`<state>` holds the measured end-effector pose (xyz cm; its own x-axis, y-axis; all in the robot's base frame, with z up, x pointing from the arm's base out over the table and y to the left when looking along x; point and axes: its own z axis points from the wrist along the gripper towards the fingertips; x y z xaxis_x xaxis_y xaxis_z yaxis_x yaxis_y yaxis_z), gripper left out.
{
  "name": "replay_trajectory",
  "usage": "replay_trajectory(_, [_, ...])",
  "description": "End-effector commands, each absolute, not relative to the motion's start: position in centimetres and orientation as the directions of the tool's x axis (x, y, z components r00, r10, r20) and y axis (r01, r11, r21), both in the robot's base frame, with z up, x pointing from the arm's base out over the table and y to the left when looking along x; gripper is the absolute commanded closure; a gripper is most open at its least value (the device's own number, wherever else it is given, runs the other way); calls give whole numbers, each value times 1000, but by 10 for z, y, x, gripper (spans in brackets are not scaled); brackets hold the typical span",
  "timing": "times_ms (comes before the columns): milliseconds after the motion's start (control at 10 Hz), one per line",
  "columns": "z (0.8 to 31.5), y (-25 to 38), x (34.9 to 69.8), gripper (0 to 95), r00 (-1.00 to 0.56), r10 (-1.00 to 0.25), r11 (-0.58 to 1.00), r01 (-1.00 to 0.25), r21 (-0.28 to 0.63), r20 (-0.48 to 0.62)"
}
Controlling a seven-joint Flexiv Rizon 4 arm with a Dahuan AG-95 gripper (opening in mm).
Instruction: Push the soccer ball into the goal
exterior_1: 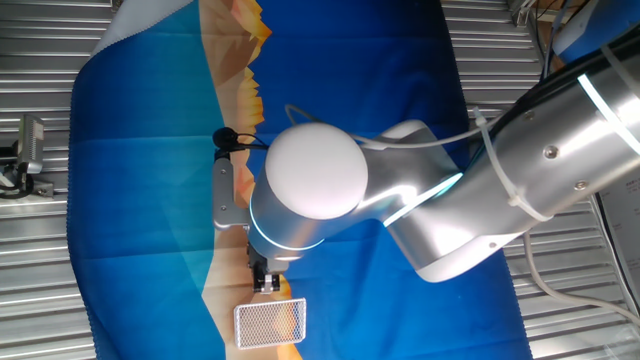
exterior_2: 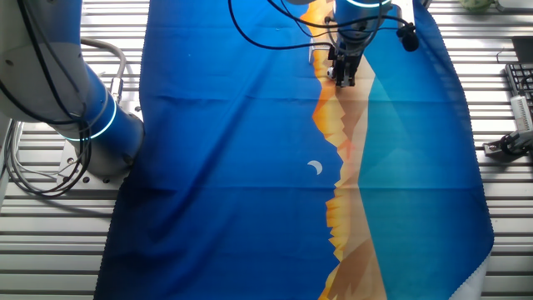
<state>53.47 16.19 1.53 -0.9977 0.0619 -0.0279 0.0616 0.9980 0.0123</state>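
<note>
One arm reaches over the blue printed cloth (exterior_1: 140, 200), its gripper (exterior_1: 265, 281) pointing down just beside the goal (exterior_1: 270, 323) — a white-framed mesh box lying at the cloth's edge in one fixed view. The soccer ball cannot be made out in that view; the arm's wrist hides much of the spot. In the other fixed view the gripper (exterior_2: 343, 77) hangs over the orange band of the print — whether its fingers are parted or closed, I cannot tell

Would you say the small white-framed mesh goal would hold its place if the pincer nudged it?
Probably not. The white-framed mesh goal looks light, mostly netting, so it may slide. It rests loose on the smooth blue printed cloth, which might wrinkle under it.
</note>
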Motion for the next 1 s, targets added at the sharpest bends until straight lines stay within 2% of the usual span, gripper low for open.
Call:
replay_trajectory(100, [14,162,535,950,-998,61,998,61,13,-29])
replay_trajectory(800, [14,162,535,950,-998,57,998,57,16,-27])
replay_trajectory(900, [14,170,536,950,-981,194,964,187,190,-18])
replay_trajectory(1000, [14,173,536,950,-984,179,978,176,108,-20])
